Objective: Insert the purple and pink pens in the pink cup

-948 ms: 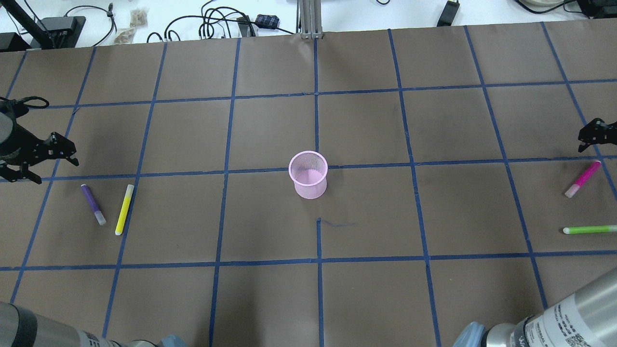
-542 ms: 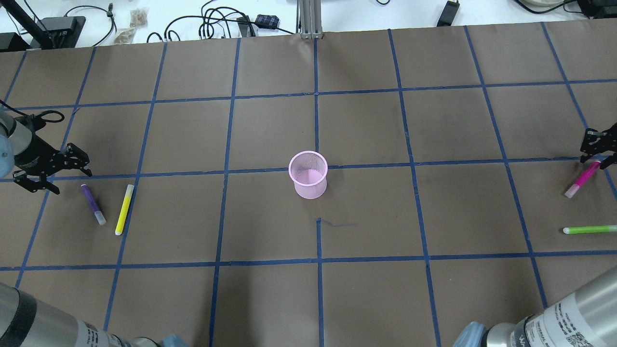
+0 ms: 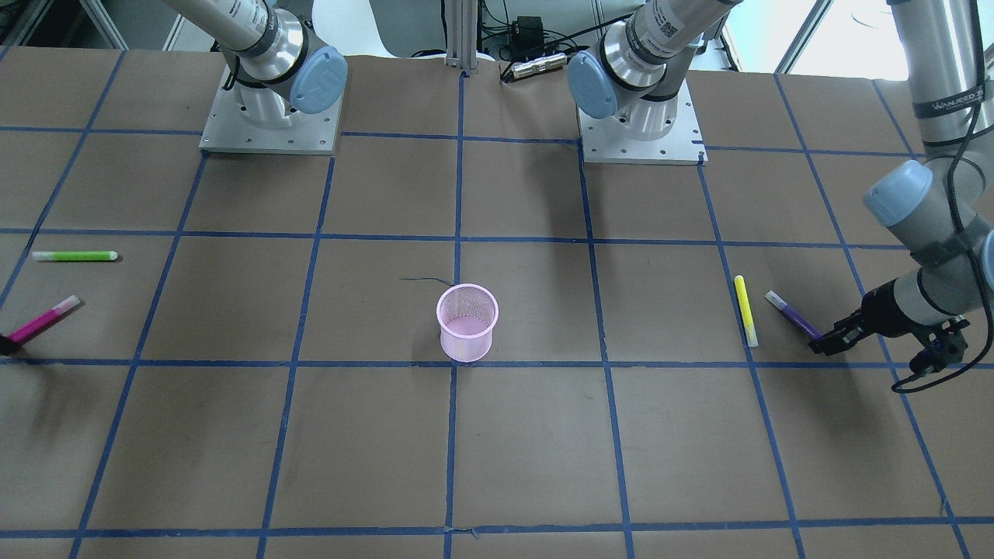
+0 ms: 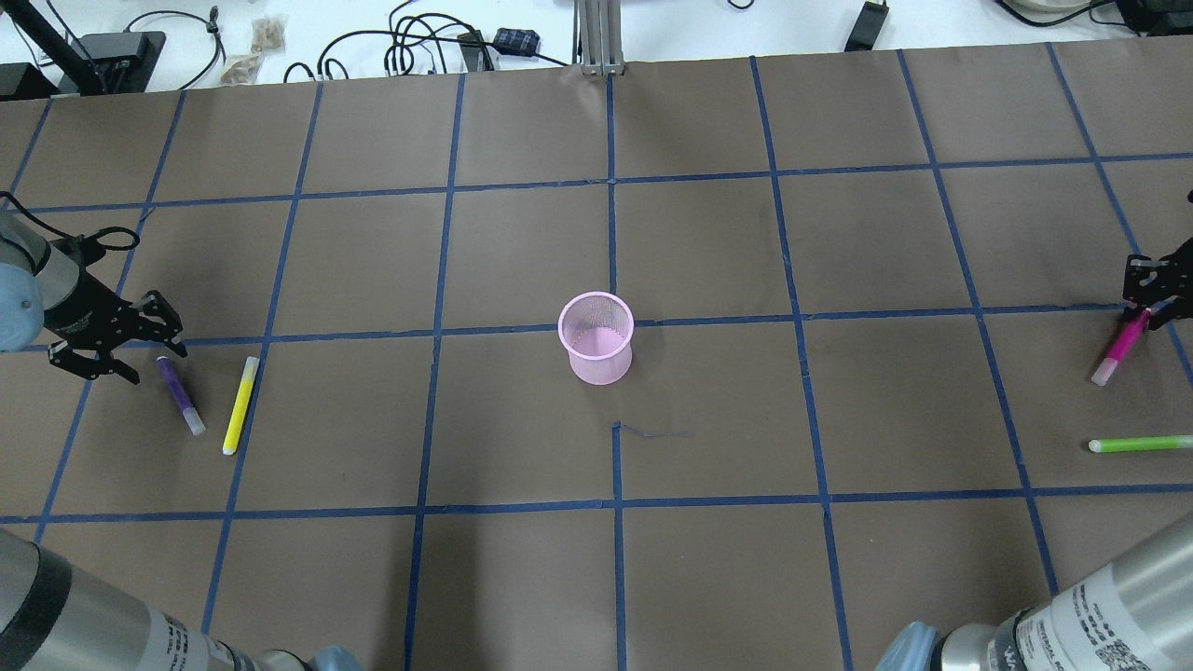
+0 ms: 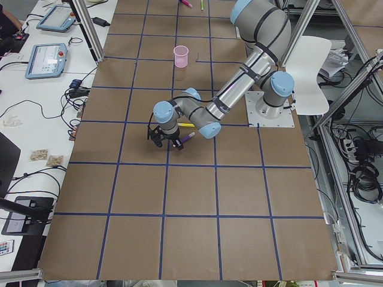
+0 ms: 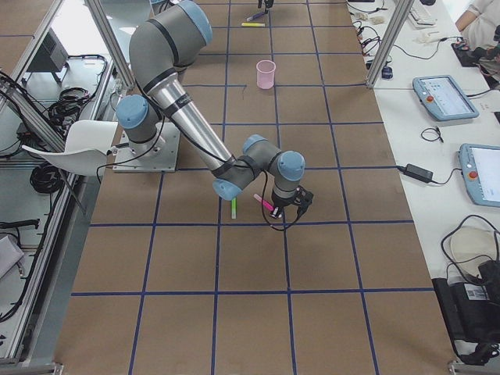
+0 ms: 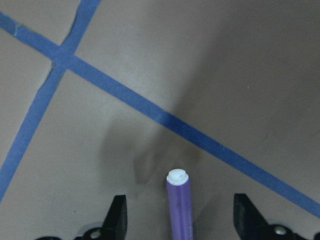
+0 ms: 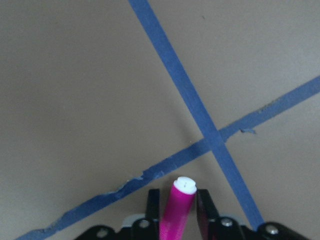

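The pink mesh cup point(image 4: 596, 349) stands upright mid-table, also in the front view point(image 3: 466, 330). The purple pen point(image 4: 179, 396) lies flat at the left. My left gripper point(image 4: 158, 365) is open, and its fingers straddle the pen's far end without touching it, as the left wrist view point(image 7: 179, 210) shows. The pink pen point(image 4: 1123, 349) lies at the right edge. My right gripper point(image 4: 1145, 308) is closing on its far end; in the right wrist view the fingers point(image 8: 152, 202) are on both sides of the pen point(image 8: 177, 212), which still rests on the table.
A yellow pen point(image 4: 240, 405) lies just right of the purple one. A green pen point(image 4: 1142, 445) lies nearer the robot than the pink one. The brown paper table point(image 4: 708, 242) has a blue tape grid. Cables and boxes sit beyond its far edge.
My left gripper came down over the purple pen's far end. My right gripper came down onto the pink pen's far end and began to close, which shifted that end slightly left.
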Action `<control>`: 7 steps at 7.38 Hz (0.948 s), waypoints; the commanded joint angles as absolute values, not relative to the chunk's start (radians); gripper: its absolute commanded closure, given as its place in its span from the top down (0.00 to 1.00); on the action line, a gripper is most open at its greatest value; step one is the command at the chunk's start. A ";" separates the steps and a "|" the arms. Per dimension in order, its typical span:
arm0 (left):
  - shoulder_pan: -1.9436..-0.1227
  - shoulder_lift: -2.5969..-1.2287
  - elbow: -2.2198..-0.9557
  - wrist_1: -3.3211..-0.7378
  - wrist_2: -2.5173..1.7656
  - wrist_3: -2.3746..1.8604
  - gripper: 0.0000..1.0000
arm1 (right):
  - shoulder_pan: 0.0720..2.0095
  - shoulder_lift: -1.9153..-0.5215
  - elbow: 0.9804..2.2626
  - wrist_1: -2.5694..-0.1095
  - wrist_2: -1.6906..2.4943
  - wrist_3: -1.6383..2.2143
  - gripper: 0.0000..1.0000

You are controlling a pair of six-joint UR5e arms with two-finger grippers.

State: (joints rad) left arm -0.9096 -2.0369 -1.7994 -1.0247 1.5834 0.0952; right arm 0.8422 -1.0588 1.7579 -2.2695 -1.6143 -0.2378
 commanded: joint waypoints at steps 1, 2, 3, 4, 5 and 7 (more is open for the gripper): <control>-0.910 -2.051 -1.798 -1.025 1.588 0.095 0.52 | 0.842 -1.060 1.758 -2.263 -1.614 -0.238 0.14; -0.910 -2.054 -1.798 -1.025 1.586 0.095 0.50 | 0.842 -1.060 1.756 -2.254 -1.614 -0.239 0.08; -0.910 -2.054 -1.793 -1.026 1.588 0.095 0.35 | 0.844 -1.074 1.749 -2.222 -1.615 -0.238 0.02; -0.910 -2.054 -1.792 -1.035 1.591 0.095 0.10 | 0.863 -1.116 1.749 -2.220 -1.596 -0.215 0.00; -0.910 -2.054 -1.787 -1.037 1.592 0.097 0.00 | 0.918 -1.158 1.744 -2.221 -1.588 -0.128 0.00; -0.917 -2.024 -1.773 -1.037 1.592 0.101 0.00 | 1.055 -1.300 1.741 -2.177 -1.597 -0.088 0.00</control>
